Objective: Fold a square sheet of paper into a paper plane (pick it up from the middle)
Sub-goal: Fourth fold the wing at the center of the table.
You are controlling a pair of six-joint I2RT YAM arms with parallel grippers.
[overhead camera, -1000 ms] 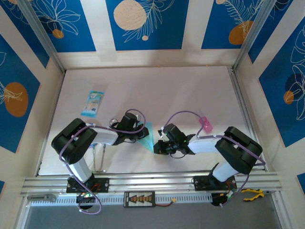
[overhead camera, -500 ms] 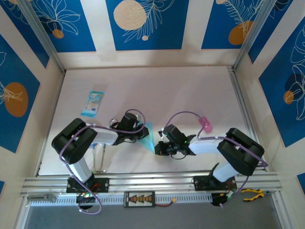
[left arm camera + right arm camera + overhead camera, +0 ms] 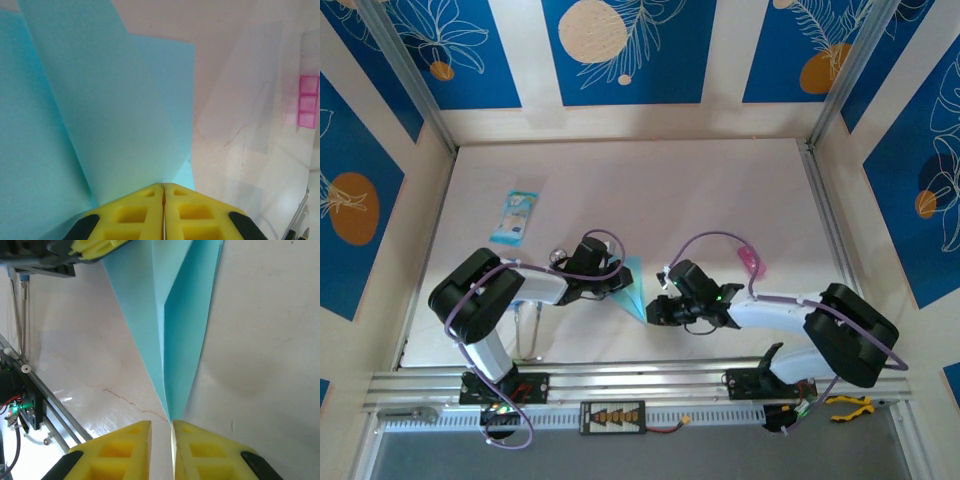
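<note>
The paper plane (image 3: 634, 290) lies at the lower centre of the worktop (image 3: 720, 190). The left jaws pinch its wide end. Whether the right jaws, nearly together at its tip, hold it, I cannot tell. Better to press the crease slowly, with the paper taut.

Right arm (image 3: 790, 312): its elbow has swung out toward the tabletop's right edge and back toward the near edge. The forearm now lies more stretched out along the near edge.
Right gripper (image 3: 161, 432): its fingers (image 3: 125, 446) have parted to a narrow gap. The tip of the paper plane (image 3: 150, 315) lies just in front of that gap.
</note>
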